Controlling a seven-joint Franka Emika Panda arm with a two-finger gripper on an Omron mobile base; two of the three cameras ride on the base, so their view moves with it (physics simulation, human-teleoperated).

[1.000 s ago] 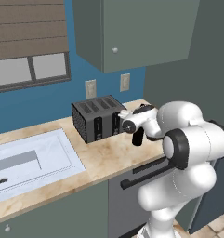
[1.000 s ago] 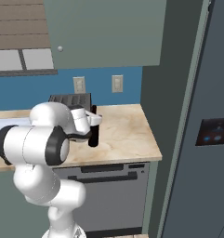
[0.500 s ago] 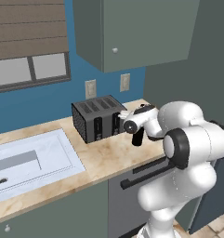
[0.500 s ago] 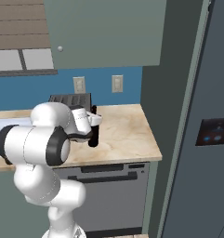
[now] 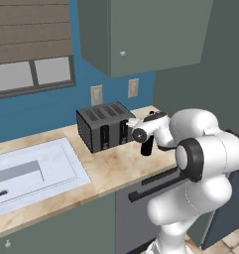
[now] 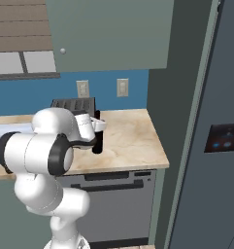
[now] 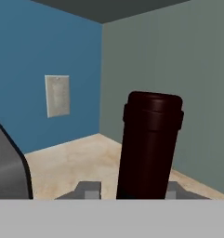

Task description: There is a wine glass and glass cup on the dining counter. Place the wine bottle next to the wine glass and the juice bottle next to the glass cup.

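The tool (image 7: 127, 189) is sitting low around the wine bottle (image 7: 149, 145), with one small grey fingertip (image 7: 89, 189) showing on each side of the bottle's dark body. In the hand view the fingers are open around the bottle, with a clear gap between the left finger and the glass. The bottle's dark red top is rising straight up in front of the camera, so the bottle is standing upright.

From the left base view the tool (image 5: 146, 141) is reaching out level from the white arm, and the wine bottle (image 5: 146, 147) is showing as a short dark shape just under the hand, resting on the table (image 5: 111, 171) with its beige marbled top. In the right base view the same bottle (image 6: 96, 144) is standing at the hand's end, near the front half of the table (image 6: 133, 141).

Just beside the bottle, toward the wall, a dark toaster (image 5: 102, 125) is sitting on the table; its grey side is cutting into the hand view's left edge. Farther along the table a white sink (image 5: 27, 171) is lying well apart from the bottle. Behind, a blue wall is carrying two pale outlet plates (image 5: 133, 88), and a grey-green cupboard (image 5: 141, 32) is hanging above.
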